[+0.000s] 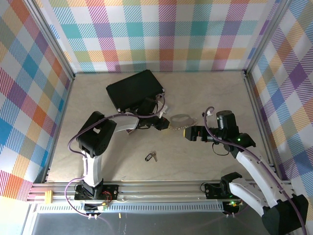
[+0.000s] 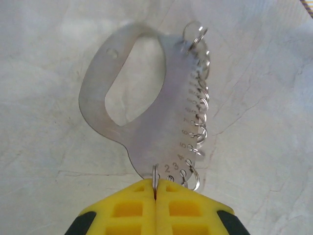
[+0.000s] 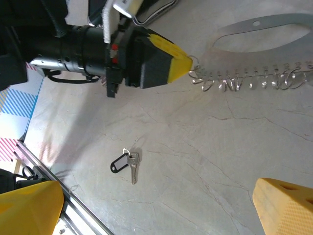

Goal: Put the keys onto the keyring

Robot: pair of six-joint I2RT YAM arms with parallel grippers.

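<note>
Securing the ring fixture is the step in hand. The left gripper has its yellow pads pressed together on the end ring, at the low-numbered corner of the metal plate. The plate reaches away from the pads over the table and carries a row of split rings along one edge. Whether the plate's corner is also caught between the pads cannot be settled from the wrist view; probably it is not. The right gripper is spread wide, carries nothing and hovers near the plate. The key, with its black tag, lies flat on the table nearer the arm bases, well apart from the plate.

Next move, as judged: the right gripper descends on the key, pinches it, and brings it to the held ring.

Legible marking: engraved numerals 2 to 7 beside the ring holes; higher numerals are blurred. No brand name is visible.
</note>
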